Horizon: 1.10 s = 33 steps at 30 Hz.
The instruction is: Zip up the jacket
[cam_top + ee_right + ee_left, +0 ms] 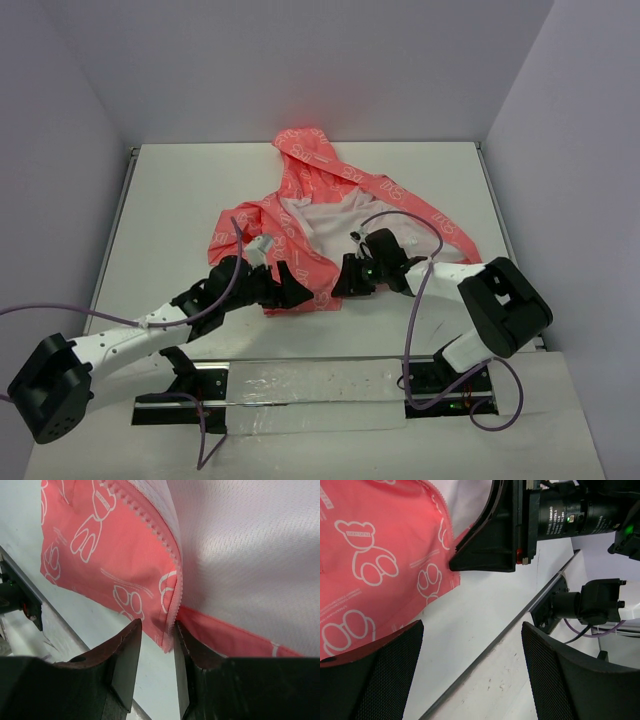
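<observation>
The coral-pink jacket point(318, 185) with white bear prints lies open on the white table point(180, 200), hood at the far side, pale lining point(335, 215) showing. My right gripper point(342, 280) is open at the near hem. In the right wrist view its jaws point(156, 634) stand either side of the bottom end of the zipper edge point(172, 610), not closed on it. My left gripper point(295, 285) is open and empty just left of it, at the hem of the jacket's left panel point(370, 555). Its jaws point(472, 630) are wide apart over bare table.
The table's front edge point(520, 614) runs just on the near side of the grippers, with a shiny base plate point(300, 382) below it. Purple cables point(400, 215) loop over the right arm. Grey walls enclose the table on three sides.
</observation>
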{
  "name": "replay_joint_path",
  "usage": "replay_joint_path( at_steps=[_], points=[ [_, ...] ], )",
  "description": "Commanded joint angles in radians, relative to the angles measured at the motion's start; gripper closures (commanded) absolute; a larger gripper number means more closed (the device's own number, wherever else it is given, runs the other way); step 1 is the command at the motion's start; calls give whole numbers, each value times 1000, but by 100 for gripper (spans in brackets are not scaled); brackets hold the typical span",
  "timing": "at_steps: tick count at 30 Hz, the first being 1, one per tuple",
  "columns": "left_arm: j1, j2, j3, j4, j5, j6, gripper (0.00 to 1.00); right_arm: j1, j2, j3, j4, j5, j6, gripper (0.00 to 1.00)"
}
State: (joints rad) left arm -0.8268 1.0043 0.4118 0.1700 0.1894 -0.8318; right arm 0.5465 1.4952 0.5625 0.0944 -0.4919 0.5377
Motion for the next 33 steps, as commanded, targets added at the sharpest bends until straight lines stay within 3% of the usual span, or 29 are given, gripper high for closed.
replay_joint_path(
  at_steps=[1,5,16,25,33],
  points=[
    [5,22,31,72,39,-15,15,7,-31,14,42,-23,11,75],
    [5,9,40,48,33,10,15,7,-87,32,22,-28,20,100],
    [9,-38,74,42,86,13,15,7,-183,75,82,-154,76,100],
    [9,-84,17,177,93,-40,15,10,-270,109,74,-200,99,100],
    [9,-157,79,56,69,-19,15,10,-346,163,70,-252,120,100]
  ],
)
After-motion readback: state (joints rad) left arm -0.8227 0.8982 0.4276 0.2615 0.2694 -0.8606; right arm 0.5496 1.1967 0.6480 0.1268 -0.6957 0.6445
